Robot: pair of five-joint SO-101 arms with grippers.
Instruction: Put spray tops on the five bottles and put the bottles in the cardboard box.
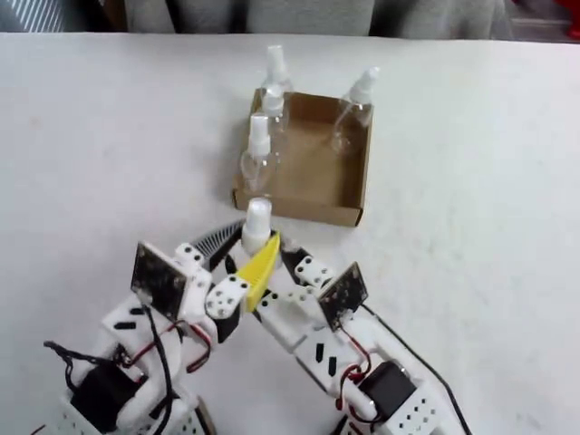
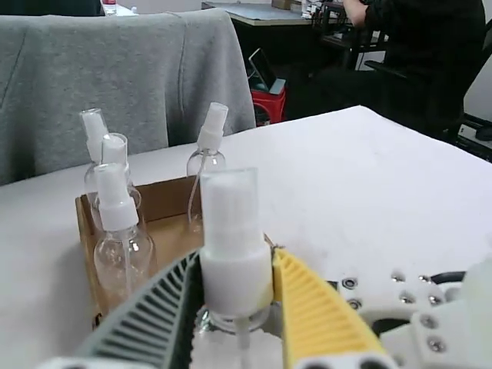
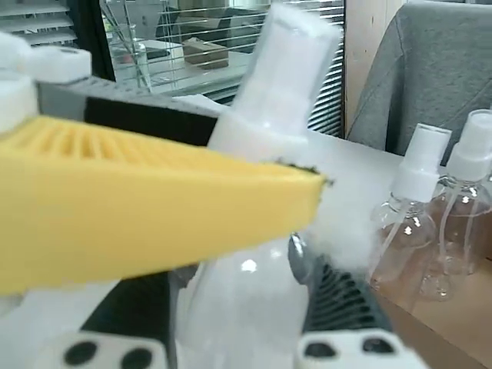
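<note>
Wht table (image 1: 82, 136), gry-draped chair (image 2: 115, 61), window blinds (image 3: 34, 19)

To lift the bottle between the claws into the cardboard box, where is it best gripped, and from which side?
Probably at the spray top's collar, where the left claw clamps it, from the arms' side: the bottle stands upright, the collar is round, and the cardboard box lies beyond.

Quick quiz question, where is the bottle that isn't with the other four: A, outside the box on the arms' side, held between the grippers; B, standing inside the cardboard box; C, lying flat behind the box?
A: the fifth bottle is upright outside the cardboard box, clamped by the left gripper and the right gripper.
</note>
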